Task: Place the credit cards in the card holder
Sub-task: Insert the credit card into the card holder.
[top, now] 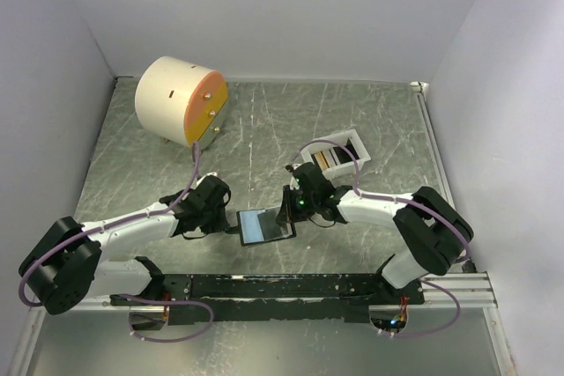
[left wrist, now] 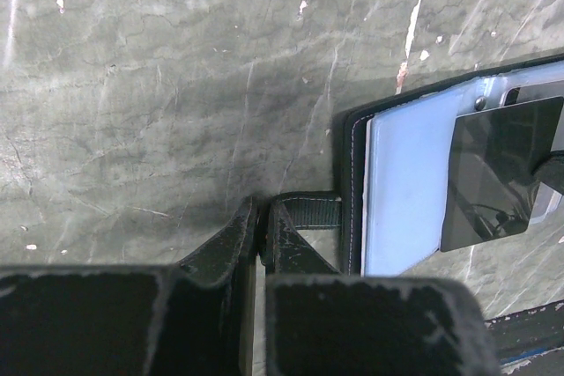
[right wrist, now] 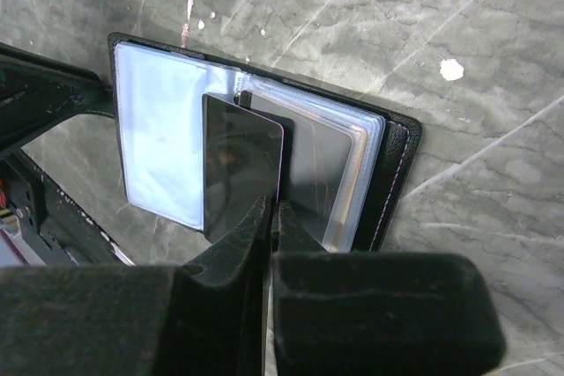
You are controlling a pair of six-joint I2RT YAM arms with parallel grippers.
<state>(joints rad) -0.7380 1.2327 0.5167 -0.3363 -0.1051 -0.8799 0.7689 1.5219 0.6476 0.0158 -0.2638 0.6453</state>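
Right gripper (right wrist: 268, 217), jaws closed on a dark, glossy credit card (right wrist: 240, 160), holds it over the open card holder (right wrist: 398, 151) between the arms; left gripper (left wrist: 263, 228) pinches the holder's fabric strap (left wrist: 313, 209). Hold that strap taut and slide the rigid card flat, corner first, into a limp clear sleeve (right wrist: 163, 129).

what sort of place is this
Probably a robot lab test cell: plain white walls around a grey marbled tabletop, two arms bolted to a rail, a card holder as prop.
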